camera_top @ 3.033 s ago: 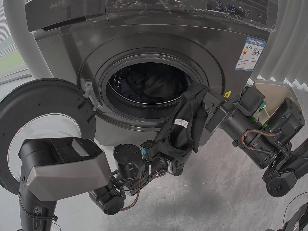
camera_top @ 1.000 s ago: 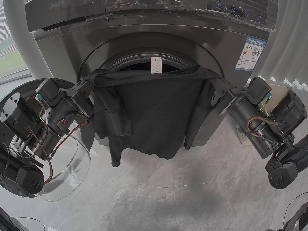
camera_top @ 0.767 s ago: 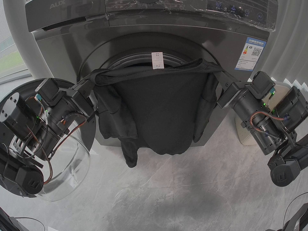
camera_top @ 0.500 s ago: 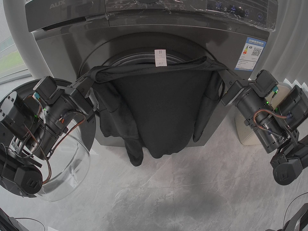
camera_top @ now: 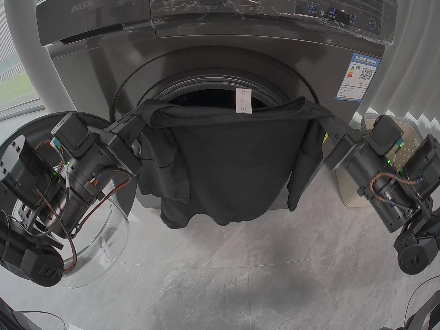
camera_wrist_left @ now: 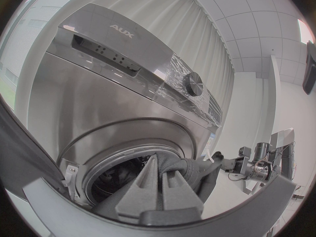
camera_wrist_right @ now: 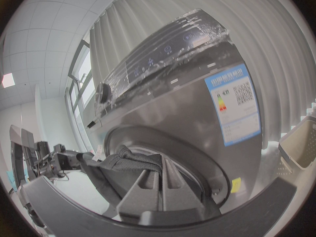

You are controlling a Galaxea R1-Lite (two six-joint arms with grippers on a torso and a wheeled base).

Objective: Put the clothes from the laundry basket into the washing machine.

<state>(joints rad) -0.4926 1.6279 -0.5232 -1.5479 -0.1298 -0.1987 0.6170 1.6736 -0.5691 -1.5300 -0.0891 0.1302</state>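
A black T-shirt (camera_top: 233, 161) with a white neck tag hangs stretched between my two grippers, in front of the washing machine's (camera_top: 215, 51) round opening. My left gripper (camera_top: 136, 121) is shut on the shirt's left shoulder, and in the left wrist view its own gripper (camera_wrist_left: 160, 168) pinches the black cloth (camera_wrist_left: 184, 167). My right gripper (camera_top: 329, 118) is shut on the other shoulder; the right wrist view shows that gripper (camera_wrist_right: 161, 168) clamped on bunched cloth (camera_wrist_right: 131, 162). The shirt covers most of the drum mouth (camera_top: 211, 98). The beige laundry basket (camera_top: 405, 147) stands to the right of the machine.
The machine's door (camera_top: 87, 234) hangs open at the left, behind my left arm. Grey tiled floor (camera_top: 256, 280) lies open in front of the machine. A pleated curtain (camera_top: 412, 60) hangs behind at the right.
Three seconds ago the shirt hung bunched from the right gripper; the left gripper has since taken hold and spread it. In the last half second both grippers dropped slightly and shifted right.
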